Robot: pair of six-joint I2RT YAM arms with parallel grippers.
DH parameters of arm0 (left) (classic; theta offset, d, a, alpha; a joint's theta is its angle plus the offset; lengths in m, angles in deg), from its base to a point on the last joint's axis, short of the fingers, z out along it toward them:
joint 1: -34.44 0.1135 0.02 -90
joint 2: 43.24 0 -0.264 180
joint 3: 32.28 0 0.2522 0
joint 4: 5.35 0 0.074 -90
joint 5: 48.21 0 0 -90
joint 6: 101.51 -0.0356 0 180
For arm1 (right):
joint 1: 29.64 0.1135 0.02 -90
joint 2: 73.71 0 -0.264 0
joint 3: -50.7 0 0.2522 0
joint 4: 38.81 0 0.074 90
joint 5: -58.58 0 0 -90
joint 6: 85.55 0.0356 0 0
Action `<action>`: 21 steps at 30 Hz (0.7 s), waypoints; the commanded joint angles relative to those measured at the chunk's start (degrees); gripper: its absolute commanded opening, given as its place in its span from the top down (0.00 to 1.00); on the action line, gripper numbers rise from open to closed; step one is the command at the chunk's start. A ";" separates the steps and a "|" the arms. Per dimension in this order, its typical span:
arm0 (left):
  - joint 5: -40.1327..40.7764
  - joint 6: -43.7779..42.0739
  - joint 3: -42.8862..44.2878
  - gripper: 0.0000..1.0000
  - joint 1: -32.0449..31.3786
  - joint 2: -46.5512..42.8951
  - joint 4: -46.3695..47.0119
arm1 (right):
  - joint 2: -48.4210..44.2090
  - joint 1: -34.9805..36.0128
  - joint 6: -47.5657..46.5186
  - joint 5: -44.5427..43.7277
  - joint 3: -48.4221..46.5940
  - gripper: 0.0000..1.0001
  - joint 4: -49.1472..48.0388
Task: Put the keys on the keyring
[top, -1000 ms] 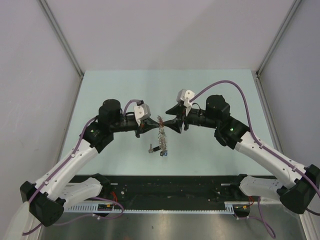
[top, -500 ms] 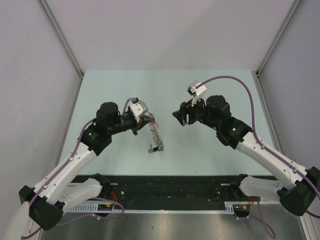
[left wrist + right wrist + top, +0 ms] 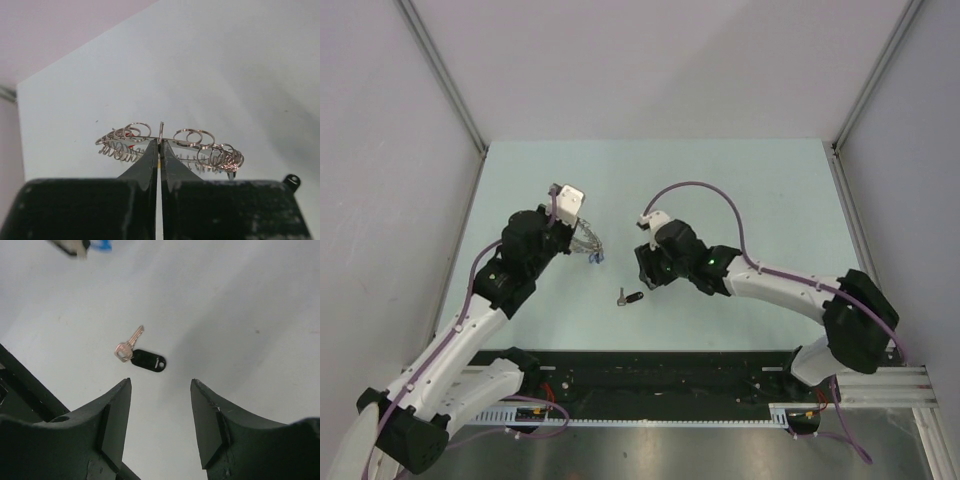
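Only close-up: loops (image 3: 137,131) (many) round keyring (image 3: 172,143)

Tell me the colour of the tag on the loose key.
The tag is black, clearest in right wrist view.

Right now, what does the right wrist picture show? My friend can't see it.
A small silver key with a black tag lies flat on the pale table, just ahead of the right gripper. The gripper's two dark fingers stand open, pointing toward the key without touching it.
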 commanded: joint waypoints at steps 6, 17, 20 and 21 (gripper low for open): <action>14.48 -1.36 -0.86 1.00 1.01 -2.23 6.79 | 10.75 4.44 -0.57 4.21 -0.08 0.47 -9.47; 16.68 -1.18 -1.12 0.99 1.10 -2.41 7.32 | 17.17 8.48 -0.75 -3.94 -0.43 0.43 -17.65; 16.85 -1.18 -1.21 1.00 1.10 -2.32 7.32 | 18.76 9.01 0.04 -7.46 -0.52 0.41 -19.14; 16.77 -1.18 -1.21 1.00 1.10 -2.32 7.32 | 19.11 9.18 0.04 -8.26 -0.52 0.41 -19.58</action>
